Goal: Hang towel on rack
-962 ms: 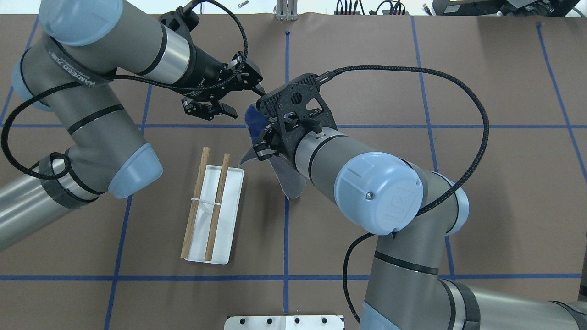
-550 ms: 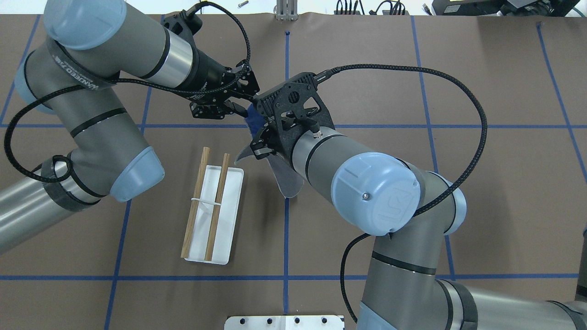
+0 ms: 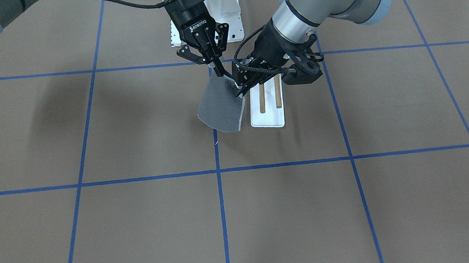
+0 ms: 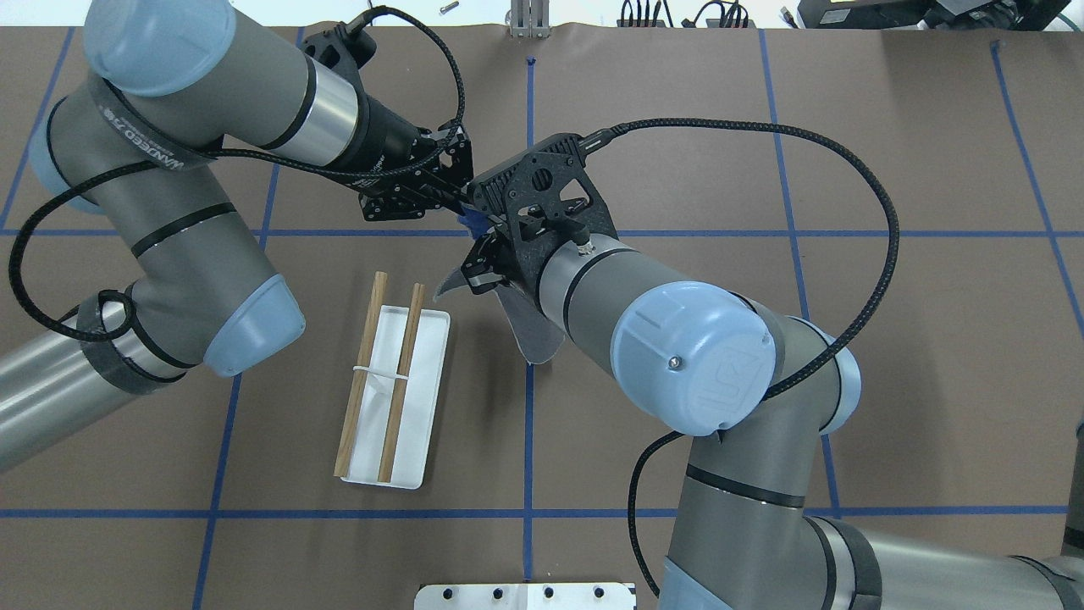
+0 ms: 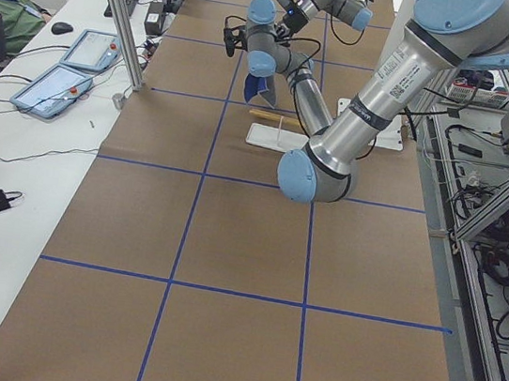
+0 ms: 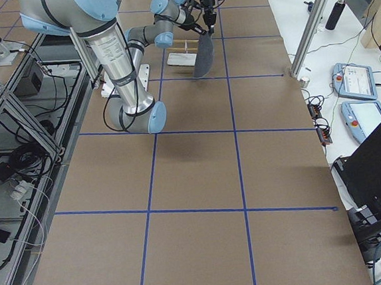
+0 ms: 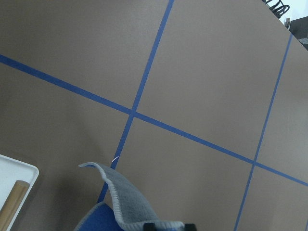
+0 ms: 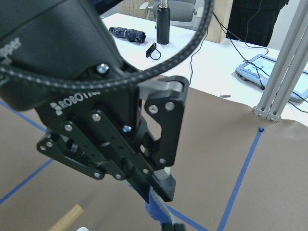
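Observation:
The towel (image 3: 220,107) hangs in the air, grey side toward the front-facing camera, with a bit of its blue side showing in the overhead view (image 4: 471,224). My right gripper (image 3: 219,72) is shut on its upper corner. My left gripper (image 3: 240,89) is closing on the neighbouring upper corner, close beside the right gripper (image 4: 474,278). The left wrist view shows the towel's (image 7: 127,207) stitched edge between my fingertips. The rack (image 4: 398,373), two wooden dowels over a white base plate, lies on the table just beside and below the towel.
A larger white bolted pedestal (image 4: 525,596) stands at the table's near edge by the robot's base. Brown table cover (image 3: 141,220) carries blue tape grid lines. Black cables loop off both wrists. Tablets and gear lie beyond the far edge (image 5: 60,87).
My left gripper has moved in toward the right gripper and nearly closed on the towel's blue upper corner. The right gripper has held the towel almost still.

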Available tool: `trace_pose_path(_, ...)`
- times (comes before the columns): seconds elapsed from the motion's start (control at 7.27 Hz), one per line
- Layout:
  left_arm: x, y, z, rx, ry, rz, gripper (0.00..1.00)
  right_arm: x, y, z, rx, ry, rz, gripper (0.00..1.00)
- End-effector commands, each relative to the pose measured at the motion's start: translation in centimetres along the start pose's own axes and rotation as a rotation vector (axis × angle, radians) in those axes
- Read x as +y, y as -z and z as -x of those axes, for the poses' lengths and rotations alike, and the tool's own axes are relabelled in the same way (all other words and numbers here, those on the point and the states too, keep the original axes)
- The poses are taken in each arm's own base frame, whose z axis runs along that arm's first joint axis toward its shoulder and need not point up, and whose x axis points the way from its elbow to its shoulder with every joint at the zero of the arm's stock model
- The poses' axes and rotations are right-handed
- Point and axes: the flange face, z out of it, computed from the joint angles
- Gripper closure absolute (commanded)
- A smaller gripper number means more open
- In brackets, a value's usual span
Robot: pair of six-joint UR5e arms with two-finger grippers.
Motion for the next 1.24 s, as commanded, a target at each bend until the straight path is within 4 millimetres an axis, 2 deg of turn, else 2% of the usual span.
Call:
trace_pose_path(0.0,0.0,0.1,0.0,0.001,-0.003,-0.005,1.00,0.1,0.0,-0.1,0.000,0.000,0.000,1.00)
trace_pose_path(0.14,0.0,0.2,0.0,0.003,-0.002,-0.006,1.00,-0.2,0.4,0.0,-0.009,-0.018,-0.005,0.98)
trace_pose_path(0.28,0.0,0.2,0.0,0.004,-0.003,-0.006,1.00,-0.6,1.1,0.1,-0.023,-0.043,-0.017,0.37)
trace_pose_path(0.41,0.1,0.3,-0.1,0.007,-0.005,-0.006,1.00,-0.3,1.0,-0.1,-0.016,-0.181,-0.005,0.01)
trace_pose_path(0.69,0.2,0.9,-0.1,0.014,-0.005,-0.008,1.00,-0.1,0.6,-1.4,-0.023,-0.241,0.030,0.00)
trace_pose_path(0.83,0.4,1.4,0.0,0.021,-0.009,-0.009,1.00,-0.2,0.1,-4.3,-0.044,-0.277,0.103,0.00)
trace_pose_path(1.1,1.3,2.8,0.9,0.036,-0.020,-0.005,1.00,-2.9,-0.4,-14.7,0.056,-0.350,0.354,0.00)
